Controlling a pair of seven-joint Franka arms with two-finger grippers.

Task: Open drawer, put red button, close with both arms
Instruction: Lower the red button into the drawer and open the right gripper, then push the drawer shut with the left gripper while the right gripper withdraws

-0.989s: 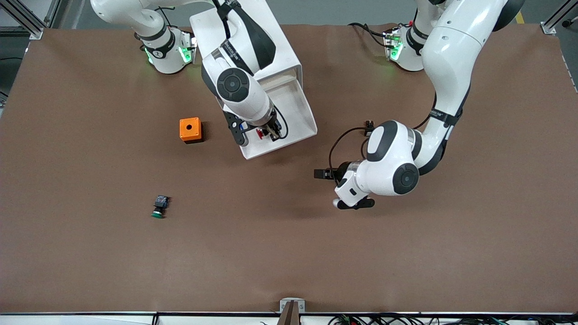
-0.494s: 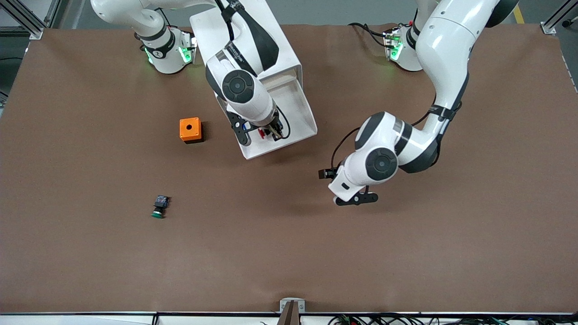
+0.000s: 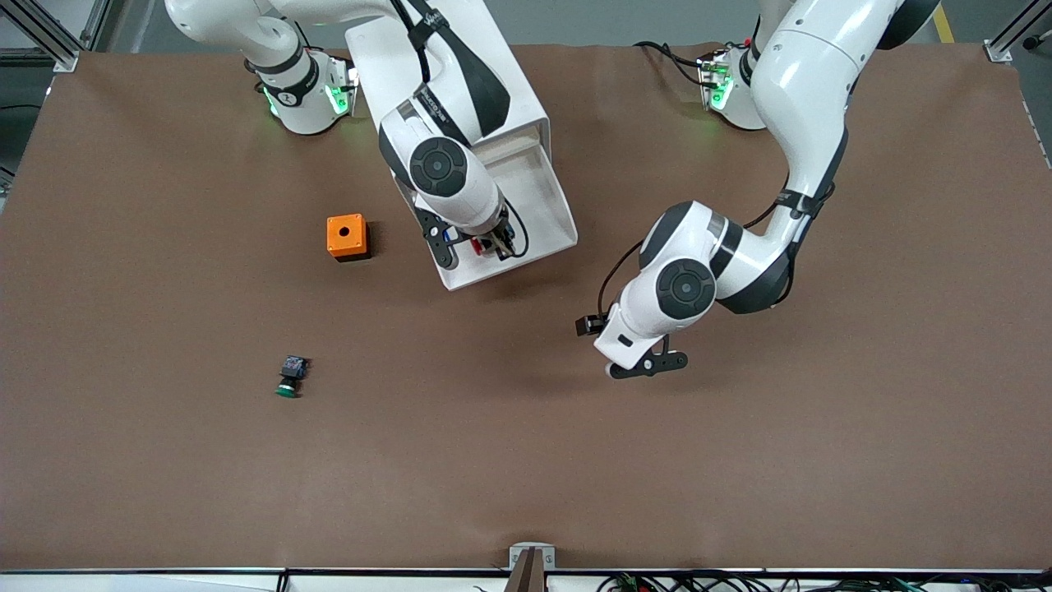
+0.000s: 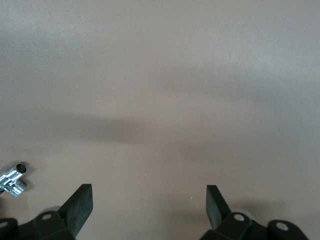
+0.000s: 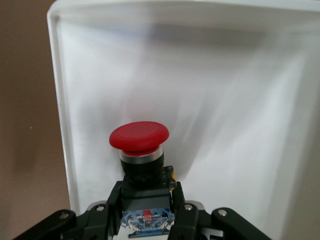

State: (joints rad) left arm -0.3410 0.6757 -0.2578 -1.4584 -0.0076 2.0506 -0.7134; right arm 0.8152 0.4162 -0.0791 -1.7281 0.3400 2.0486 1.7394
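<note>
The red button [image 3: 474, 242] has a round red cap and a black-blue body. My right gripper [image 3: 481, 243] is shut on its body and holds it over the white open drawer [image 3: 567, 222], near the drawer's front wall. In the right wrist view the red button [image 5: 139, 137] sits between the fingers [image 5: 183, 210] of my right gripper [image 5: 146, 195], above the drawer's floor and close to its rim [image 5: 55, 75]. My left gripper [image 3: 586, 326] hangs open and empty over the table beside the drawer's front. In the left wrist view my left gripper [image 4: 149, 196] has brown table under it, with a shiny metal fitting at the left edge.
The white cabinet [image 3: 509, 90] stands between the two arm bases. An orange box [image 3: 346, 237] with a hole on top sits beside the drawer toward the right arm's end. A green-capped button [image 3: 289, 377] lies nearer the front camera.
The left arm's wrist and forearm have swung and turned, and its gripper has shifted slightly over the table. The right gripper holds the red button almost still over the drawer.
</note>
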